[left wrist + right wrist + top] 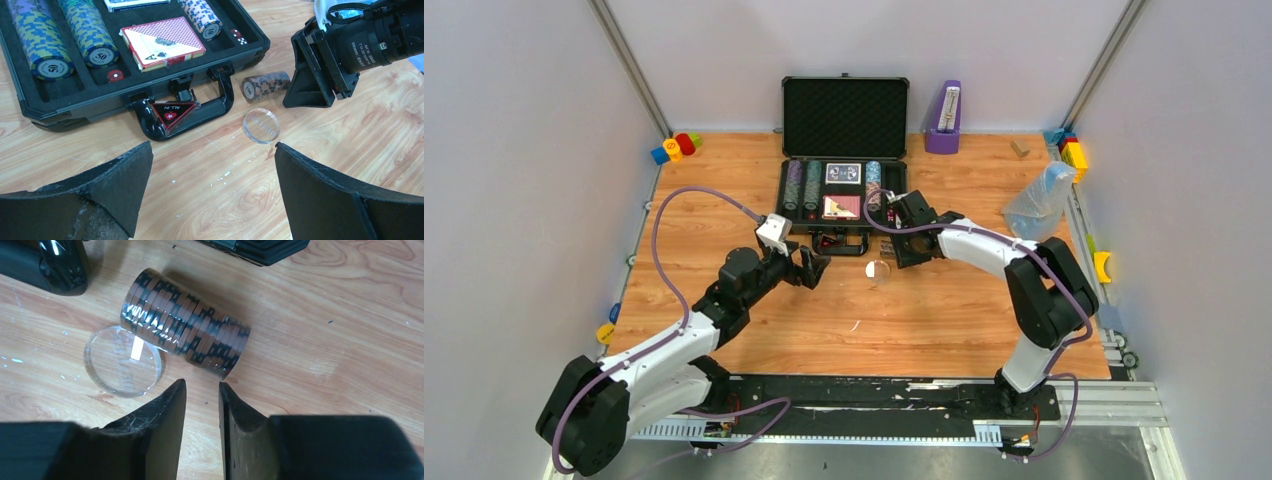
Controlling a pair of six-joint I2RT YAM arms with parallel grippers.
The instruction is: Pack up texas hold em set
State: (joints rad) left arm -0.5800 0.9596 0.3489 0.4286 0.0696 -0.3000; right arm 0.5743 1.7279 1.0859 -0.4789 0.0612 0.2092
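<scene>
We take the black briefcase (844, 118) as our landmark: it lies open with its lid up, and a piece not yet packed, a brown chip roll (185, 322), lies on the table just in front of its front wall, beside the handle (220, 102) on the right arm's side. The left gripper (212, 146) hangs wide open and empty in front of the handle. The right gripper (201, 385) is our worry: its jaws stand close together with only a slim gap, nothing between them, and their tips sit short of the roll, not around it. At that width we judge they cannot straddle the roll, so a push forward would only shove it; resting on its curved side, it could trundle toward the case wall or away from it. A pinch across the curve could squirt it out, and if the chips are not bound they might fan apart. The clear disc (122, 361) just beside the roll, perhaps touching, could be knocked along too. The roll lies flat, its long axis roughly along the case's front wall, one round end facing the handle, the other toward the right gripper
</scene>
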